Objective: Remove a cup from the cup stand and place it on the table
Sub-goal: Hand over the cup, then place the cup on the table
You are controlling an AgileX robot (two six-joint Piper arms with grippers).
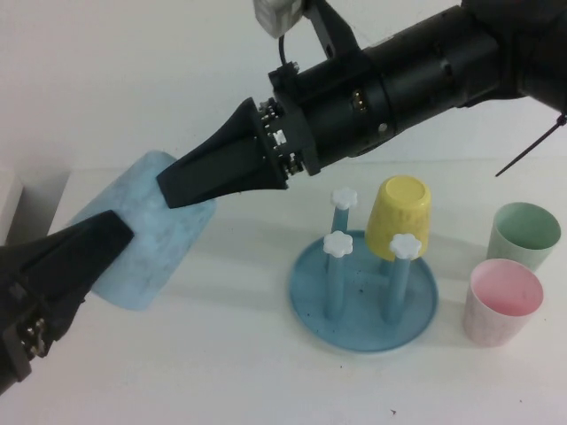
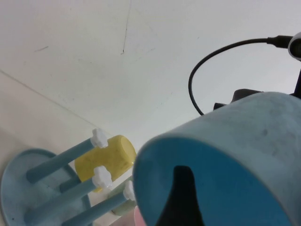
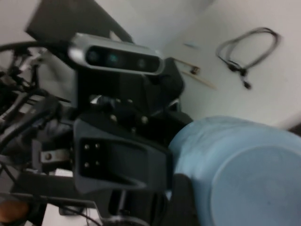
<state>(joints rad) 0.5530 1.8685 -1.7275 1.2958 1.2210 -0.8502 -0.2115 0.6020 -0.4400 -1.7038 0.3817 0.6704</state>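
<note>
The light blue cup [image 1: 146, 243] hangs tilted in the air at the left, off the cup stand [image 1: 310, 301], above the white table [image 1: 221, 372]. My left gripper [image 1: 111, 239] comes from the lower left and is closing on the cup's rim; in the left wrist view one finger [image 2: 181, 197] is inside the cup's mouth [image 2: 225, 188]. My right gripper [image 1: 177, 190] reaches from the upper right and holds the cup's base end; in the right wrist view a finger [image 3: 181, 202] lies against the cup [image 3: 244, 165].
A yellow cup [image 1: 400, 217] sits upside down on a peg of the stand; three other pegs are bare. A pink cup [image 1: 502, 301] and a green cup [image 1: 524, 235] stand upright on the table to the stand's right.
</note>
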